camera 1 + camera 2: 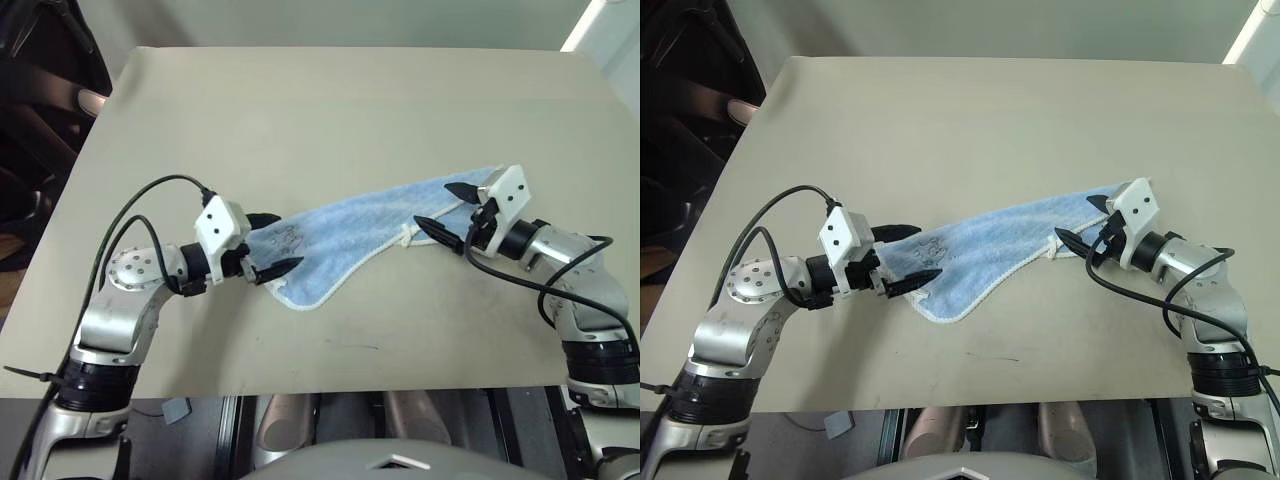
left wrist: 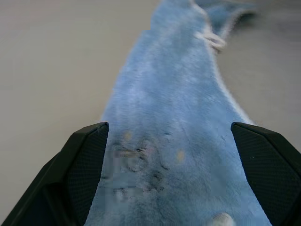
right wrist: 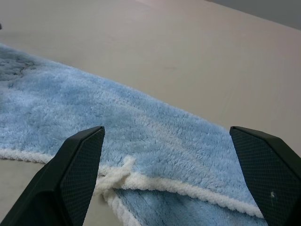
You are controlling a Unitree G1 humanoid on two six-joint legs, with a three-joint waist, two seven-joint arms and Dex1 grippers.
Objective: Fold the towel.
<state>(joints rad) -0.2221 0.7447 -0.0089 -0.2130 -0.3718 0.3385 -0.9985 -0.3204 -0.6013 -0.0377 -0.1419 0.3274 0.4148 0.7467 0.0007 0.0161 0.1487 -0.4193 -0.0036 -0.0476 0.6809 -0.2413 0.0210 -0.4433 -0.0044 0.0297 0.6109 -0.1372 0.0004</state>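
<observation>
Fingers are standing wide apart on both the left gripper (image 1: 270, 243) and right gripper (image 1: 445, 211), straddling the towel (image 1: 350, 243) ends, bare table (image 1: 330, 110) lying beyond.

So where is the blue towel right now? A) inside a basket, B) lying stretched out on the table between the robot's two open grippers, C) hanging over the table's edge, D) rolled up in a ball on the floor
B: the towel lies stretched across the table, with the open left gripper at one end and the open right gripper at the other.
</observation>
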